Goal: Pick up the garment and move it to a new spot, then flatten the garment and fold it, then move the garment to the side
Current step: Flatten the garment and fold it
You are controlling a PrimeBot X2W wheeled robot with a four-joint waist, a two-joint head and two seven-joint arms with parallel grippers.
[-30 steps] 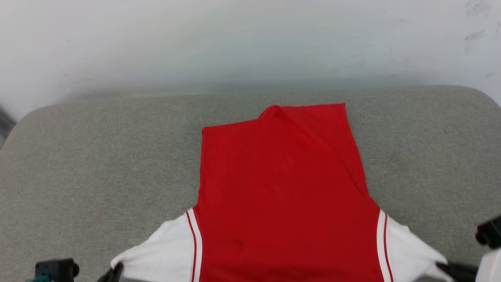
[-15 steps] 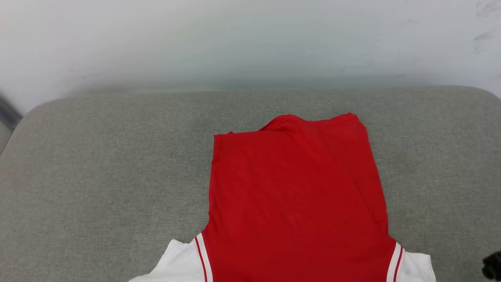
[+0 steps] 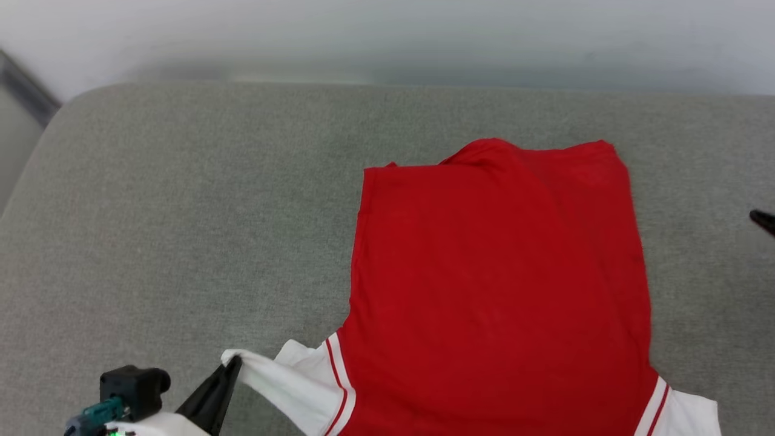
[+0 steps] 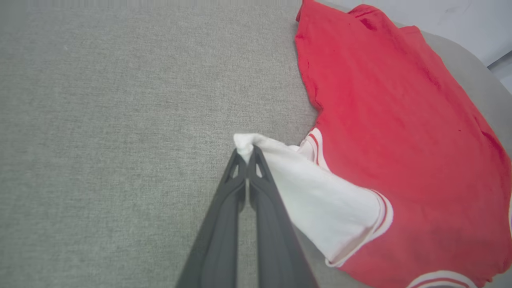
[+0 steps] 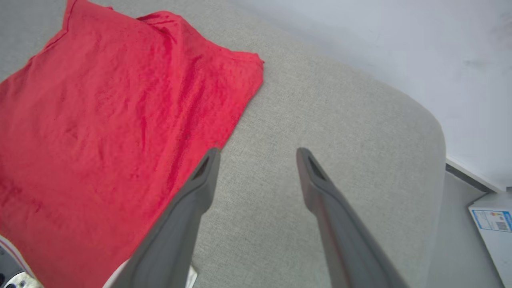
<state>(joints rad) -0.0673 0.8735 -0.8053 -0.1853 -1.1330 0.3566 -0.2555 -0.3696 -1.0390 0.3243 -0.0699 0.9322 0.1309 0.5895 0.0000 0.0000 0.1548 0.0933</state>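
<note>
The garment, a red T-shirt with white sleeves and red-and-white trim, lies spread with a plain red side up on the grey cushion. My left gripper is at the lower left, shut on the tip of the white left sleeve, which it holds pulled out and slightly raised; the left wrist view shows the pinch at my left gripper. My right gripper stands open over bare cushion just beside the garment's right edge, holding nothing. One of its dark fingertips shows at the right edge of the head view.
A pale wall runs behind the cushion's far rounded edge. Grey floor and a white box with a blue label lie past the cushion's right end. Bare cushion stretches to the left of the garment.
The head camera has shifted. My right gripper has let go of the right sleeve, opened, and moved up along the garment's right side. The left gripper still holds the left sleeve.
</note>
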